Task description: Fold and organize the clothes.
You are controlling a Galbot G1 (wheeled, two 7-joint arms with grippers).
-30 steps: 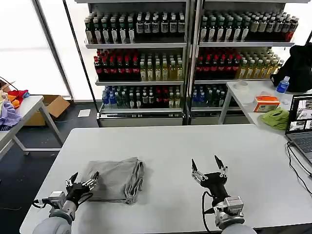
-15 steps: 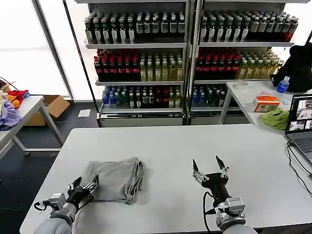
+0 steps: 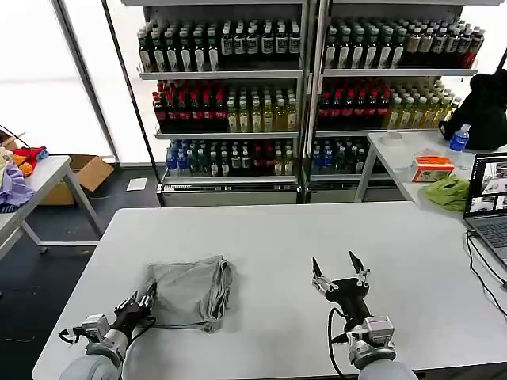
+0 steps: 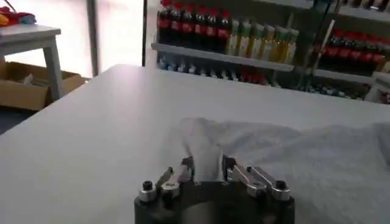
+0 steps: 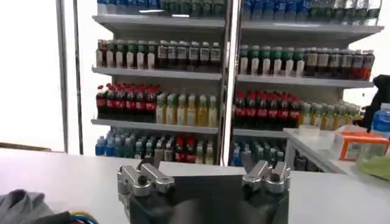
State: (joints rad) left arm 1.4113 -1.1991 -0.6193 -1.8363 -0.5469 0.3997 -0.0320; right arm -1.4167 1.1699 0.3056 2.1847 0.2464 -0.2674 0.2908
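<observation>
My left gripper (image 3: pixel 141 303) pinches the left edge of the folded grey shirt (image 3: pixel 190 289); my right gripper (image 3: pixel 339 271) hovers beside it over bare table (image 3: pixel 277 237), fingers spread wide.

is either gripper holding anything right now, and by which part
The left gripper pinches the folded grey shirt by its left edge. The right gripper is open above the table, holding nothing.
</observation>
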